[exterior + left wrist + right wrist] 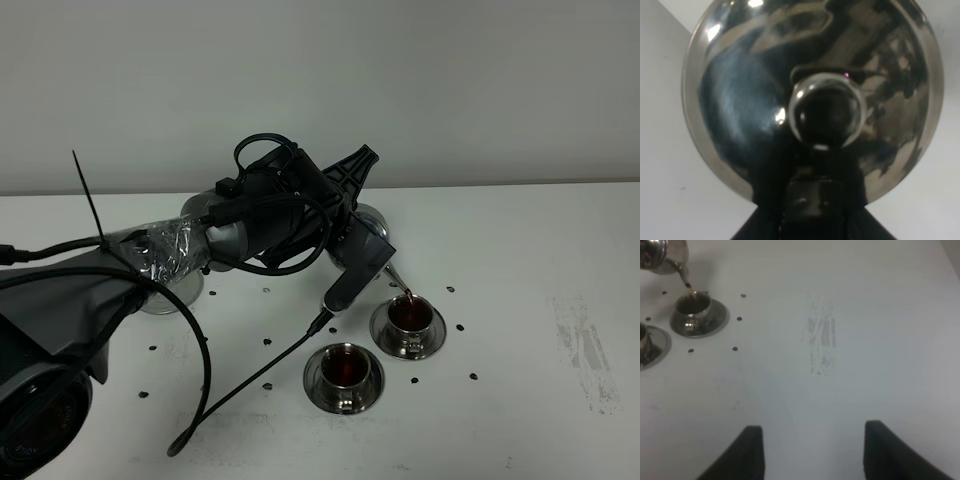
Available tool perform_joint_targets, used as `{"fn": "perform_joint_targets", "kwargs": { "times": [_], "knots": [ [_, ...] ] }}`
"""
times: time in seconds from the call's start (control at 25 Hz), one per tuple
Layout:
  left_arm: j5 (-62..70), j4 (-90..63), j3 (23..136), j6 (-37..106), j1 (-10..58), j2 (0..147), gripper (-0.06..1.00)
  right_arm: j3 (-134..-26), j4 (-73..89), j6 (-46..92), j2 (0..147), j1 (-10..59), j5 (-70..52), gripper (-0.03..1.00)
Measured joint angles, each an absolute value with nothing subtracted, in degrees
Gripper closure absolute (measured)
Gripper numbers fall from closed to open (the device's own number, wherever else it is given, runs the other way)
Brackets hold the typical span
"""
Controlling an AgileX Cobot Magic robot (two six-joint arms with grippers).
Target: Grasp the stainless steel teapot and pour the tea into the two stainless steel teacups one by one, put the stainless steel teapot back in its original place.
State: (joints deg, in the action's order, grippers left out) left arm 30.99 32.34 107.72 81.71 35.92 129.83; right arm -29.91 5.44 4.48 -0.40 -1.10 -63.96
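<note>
Lower centre, the nearer teacup [343,370] is full; to its upper right the farther teacup [407,322] takes the stream from the teapot [372,238], tilted in the clamped left claw [352,232]; the right claw [807,450] gapes empty. Next, likely: level the teapot and set it on the coaster [162,299], centre left.

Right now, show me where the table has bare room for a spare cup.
Free: the stretch between the far teacup and the scuff mark, and the front edge right of the near teacup. Crowded: the left half, under the left arm with the teapot, cable and coaster.
</note>
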Motion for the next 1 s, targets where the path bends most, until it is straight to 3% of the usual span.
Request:
{"fn": "perform_joint_targets", "kwargs": {
  "times": [0.56,1.0],
  "knots": [
    [39.4,16.8,107.7,75.5,32.9,126.3,0.72,-29.9,5.4,4.5,-0.4,-1.1,-64.0,0.52],
    [44.0,3.1,107.7,36.3,28.2,124.9,0.72,-29.9,5.4,4.5,-0.4,-1.1,-64.0,0.52]
  ]
}}
